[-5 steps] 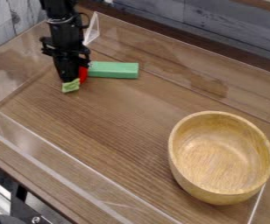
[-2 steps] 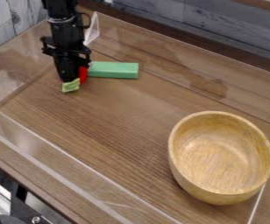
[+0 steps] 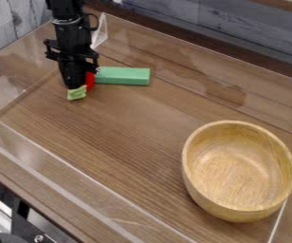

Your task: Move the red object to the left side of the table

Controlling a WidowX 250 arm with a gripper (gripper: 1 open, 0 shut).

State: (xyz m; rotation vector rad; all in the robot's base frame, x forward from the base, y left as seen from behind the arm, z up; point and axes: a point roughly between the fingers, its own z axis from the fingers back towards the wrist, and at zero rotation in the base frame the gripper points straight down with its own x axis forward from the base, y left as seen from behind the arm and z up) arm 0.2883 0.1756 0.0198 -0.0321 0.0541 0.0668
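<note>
The red object [image 3: 88, 83] is a small red toy with a light green end [image 3: 77, 93], at the far left of the brown table [image 3: 123, 133]. My black gripper [image 3: 75, 84] comes down from above and is shut on it, so only a sliver of red and the green tip show beside the fingers. The toy's green end rests at or just above the tabletop; contact cannot be told.
A flat green block [image 3: 123, 77] lies just right of the gripper, touching or nearly touching the red toy. A large wooden bowl [image 3: 239, 169] sits at the front right. Low clear acrylic walls [image 3: 60, 185] border the table.
</note>
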